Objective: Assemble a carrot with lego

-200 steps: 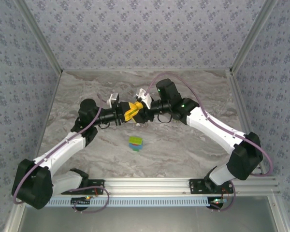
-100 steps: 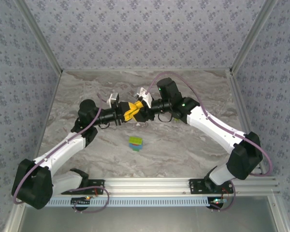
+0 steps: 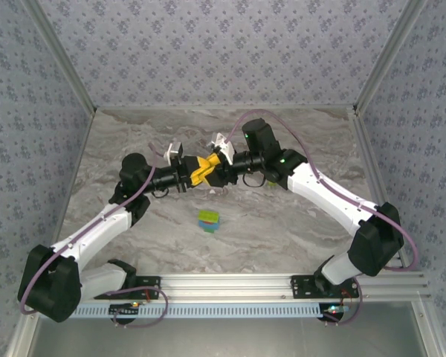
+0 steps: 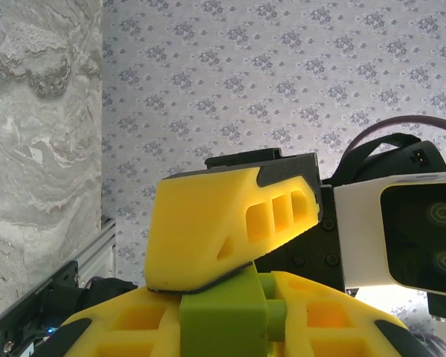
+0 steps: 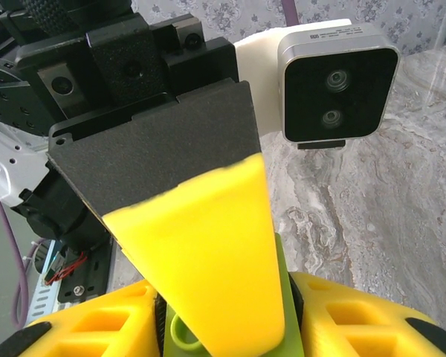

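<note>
My two grippers meet tip to tip above the middle of the table. In the left wrist view my left gripper (image 4: pixel 224 299) is shut on a lime-green lego brick (image 4: pixel 223 320) whose studs point right. The right gripper's yellow finger (image 4: pixel 215 223) rests on top of that brick. Seen from the right wrist, my right gripper (image 5: pixel 223 323) is part open around a lime-green brick (image 5: pixel 180 338) with its hollow underside showing, and the left gripper's finger (image 5: pixel 208 260) crosses in front of it. From above, the left gripper (image 3: pixel 198 177) and right gripper (image 3: pixel 209 164) overlap. Whether the green pieces are joined is hidden.
A small stack of lego (image 3: pixel 208 220) in lime-green and blue lies on the marble table (image 3: pixel 297 141), nearer to me than the grippers. Patterned walls enclose the back and sides. An aluminium rail (image 3: pixel 230 282) runs along the near edge.
The joined grippers have stayed in place. The right gripper's jaws have narrowed a little. The stack on the table has not moved.
</note>
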Robot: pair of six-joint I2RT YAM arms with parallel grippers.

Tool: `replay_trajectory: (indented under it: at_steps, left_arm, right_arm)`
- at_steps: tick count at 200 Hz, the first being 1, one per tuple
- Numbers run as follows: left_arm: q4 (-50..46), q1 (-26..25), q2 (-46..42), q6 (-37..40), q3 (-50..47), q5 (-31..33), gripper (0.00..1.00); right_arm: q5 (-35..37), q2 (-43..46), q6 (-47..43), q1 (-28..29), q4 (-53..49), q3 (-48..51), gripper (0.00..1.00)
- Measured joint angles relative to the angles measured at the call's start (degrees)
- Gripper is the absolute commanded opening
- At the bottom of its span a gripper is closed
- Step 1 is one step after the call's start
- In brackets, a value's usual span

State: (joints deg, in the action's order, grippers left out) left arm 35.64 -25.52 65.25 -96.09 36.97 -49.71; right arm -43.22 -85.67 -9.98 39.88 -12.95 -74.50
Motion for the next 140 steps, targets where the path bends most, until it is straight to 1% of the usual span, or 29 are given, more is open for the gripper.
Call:
replay_trajectory:
  at_steps: [51,69,74,87,97,115,140]
  left_arm:
    - [0.2,0.0,-0.4,0.0,-0.1,-0.2,0.07]
    - [0.2,0.0,-0.6,0.0,-0.1,0.0,0.08]
    - [0.2,0.0,-0.7,0.0,-0.1,0.0,0.08]
    - [0.2,0.0,-0.7,0.0,-0.1,0.0,0.08]
    - [0.2,0.0,-0.8,0.0,-0.1,0.0,0.08]
    - [0.2,0.0,-0.8,0.0,-0.1,0.2,0.08]
    - [0.2,0.0,-0.8,0.0,-0.1,0.7,0.08]
  right_arm:
    - [-1.2,0.0,0.6,-0.3,0.5,0.0,0.35]
    - [-1.4,0.0,0.6,-0.3,0.8,0.0,0.35]
    - [-1.4,0.0,0.6,-0.3,0.9,0.0,0.35]
    - [-1.5,0.0,0.8,-0.3,1.1,0.0,0.42]
    - [-1.6,0.0,1.2,-0.3,1.2,0.0,0.44]
    - [-1.7,-0.1,2.0,-0.3,1.4,0.0,0.47]
    - [-1.9,-0.3,2.5,-0.3,2.0,0.0,0.46]
